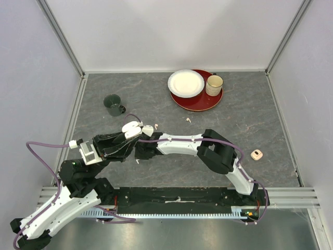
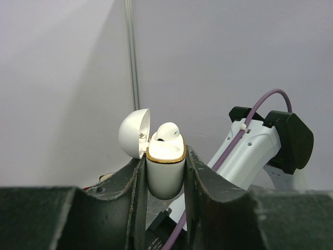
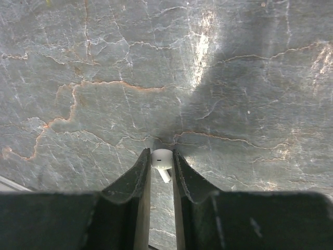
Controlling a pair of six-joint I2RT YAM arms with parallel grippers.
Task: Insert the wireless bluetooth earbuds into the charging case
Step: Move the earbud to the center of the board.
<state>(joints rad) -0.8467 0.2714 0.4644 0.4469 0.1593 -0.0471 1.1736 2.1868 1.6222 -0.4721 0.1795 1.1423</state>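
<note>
Holding charging case (image 2: 165, 177), earbud (image 2: 166, 131) inside, left tool (image 2: 165, 159), right tool (image 3: 161, 154) pinching second earbud (image 3: 162, 158)

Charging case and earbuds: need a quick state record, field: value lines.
case: charging case, lid open, upright, clamped by its sides in left gripper
in_case: seated earbud, bud poking above the gold rim
right_arm: right gripper shut on held earbud, close over the table
loose: loose earbud lying on the table near the red plate
clutter: green mug, far left
</note>
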